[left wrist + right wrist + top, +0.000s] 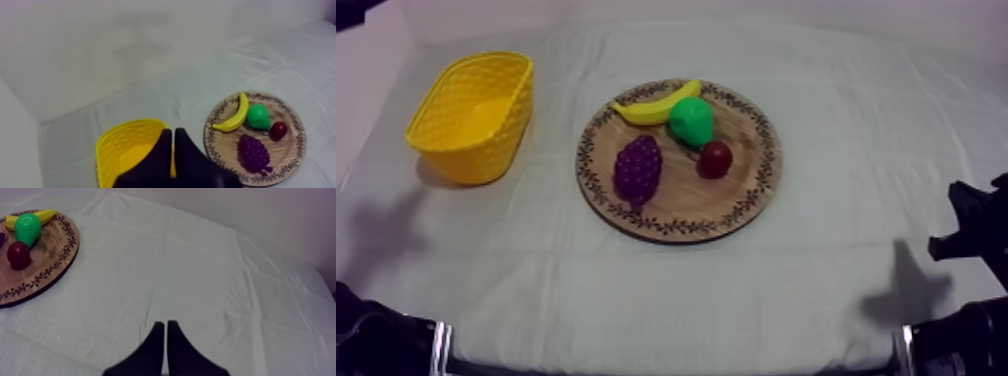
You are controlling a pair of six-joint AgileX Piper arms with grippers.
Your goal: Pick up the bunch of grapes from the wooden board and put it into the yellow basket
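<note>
Right hand [165, 324], seemingly closed empty, over cloth [200, 278] near board [50, 253].

- A staged robot test bench, more a lab than a home.
- The table [836, 290] is draped whole in grey-white cloth, with a plain pale backdrop [125, 45] behind it.
- A toy banana [656, 106] and pear [692, 120] lie on a round wooden board [681, 205] beside a yellow basket [508, 128].
- Black robot arms [971, 240] flank the near edge.

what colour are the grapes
The bunch of grapes is dark purple, clearest in the top view.
</note>
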